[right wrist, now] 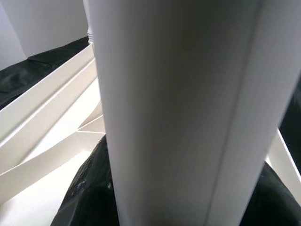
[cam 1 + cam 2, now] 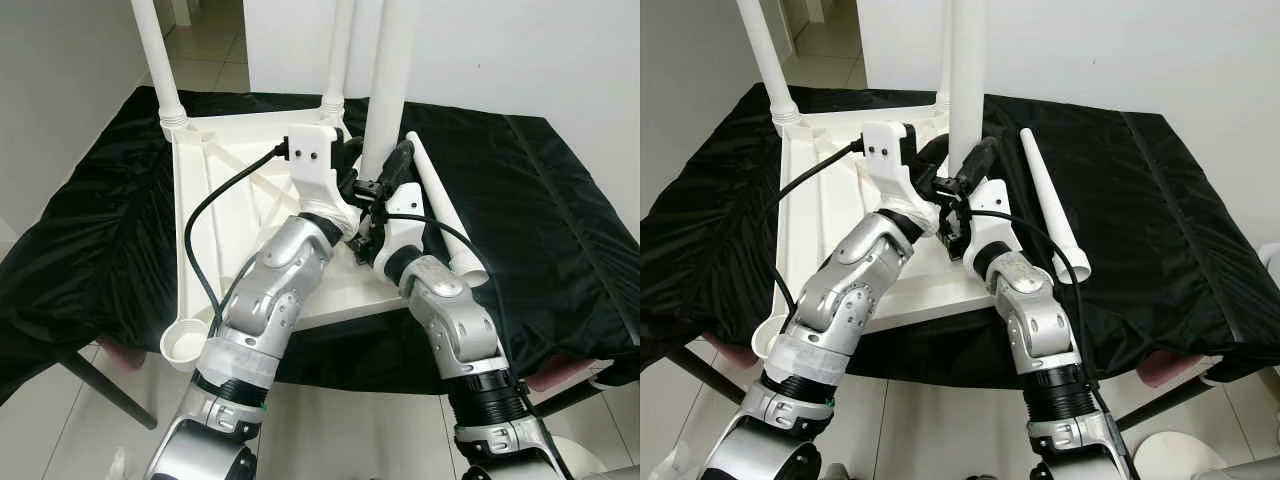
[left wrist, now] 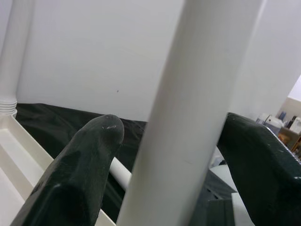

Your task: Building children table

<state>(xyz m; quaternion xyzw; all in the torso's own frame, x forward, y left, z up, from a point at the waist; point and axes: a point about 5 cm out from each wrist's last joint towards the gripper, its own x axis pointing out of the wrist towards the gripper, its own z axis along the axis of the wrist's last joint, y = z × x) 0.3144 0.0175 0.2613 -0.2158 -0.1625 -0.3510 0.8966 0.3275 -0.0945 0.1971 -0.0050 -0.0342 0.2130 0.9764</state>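
Observation:
A white children's table point(image 2: 225, 205) lies upside down on a black cloth. Two white legs stand in its far corners, one on the left point(image 2: 160, 60) and one on the right point(image 2: 338, 50). A third leg point(image 2: 388, 80) is held upright over the right side of the tabletop. My left gripper point(image 3: 174, 141) is open around it from the left, one black finger point(image 3: 89, 160) on each side. My right gripper point(image 1: 178, 197) grips the same leg low down from the right. A loose leg point(image 2: 440, 200) lies on the cloth to the right. The near left corner socket point(image 2: 185, 345) is open.
The black cloth point(image 2: 545, 220) covers a low surface that ends just before my arms. A black cable point(image 2: 200, 230) loops from my left wrist over the tabletop. White walls stand close behind and to the left. A tiled floor point(image 2: 330, 430) lies below.

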